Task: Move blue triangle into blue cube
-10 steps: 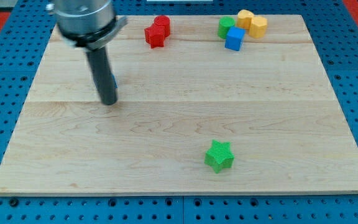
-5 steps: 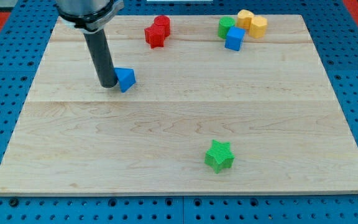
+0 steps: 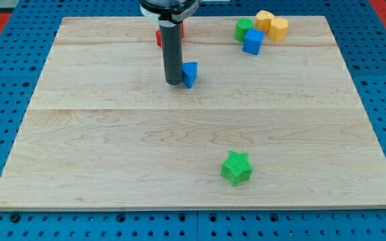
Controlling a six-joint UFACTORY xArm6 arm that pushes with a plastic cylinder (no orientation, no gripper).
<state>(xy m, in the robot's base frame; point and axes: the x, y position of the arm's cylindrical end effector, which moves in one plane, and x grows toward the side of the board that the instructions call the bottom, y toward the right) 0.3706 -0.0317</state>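
Your small blue plastic triangle block (image 3: 190,73) sits in the upper middle of the frame, with my tip (image 3: 174,82) touching its left face. There is no hand on this arm, only the straight dark rod, so nothing opens or clamps. The blue cube-shaped block (image 3: 252,41) lies toward the upper right, just below a green block (image 3: 244,29) and beside two yellow blocks (image 3: 272,25).

You should expect the triangle to behave as a light, rigid piece that slides easily and may spin if pushed off centre. Its slanted faces make that likely, so I judge the safest contact to be square on the flat left side, low and central.

The pale wooden tabletop (image 3: 112,147) looks smooth, with faint plank seams that should not catch the block. The stretch between triangle and cube is open. A red block (image 3: 159,35) shows partly behind the rod, and a green star-shaped block (image 3: 236,167) rests well apart, lower centre.
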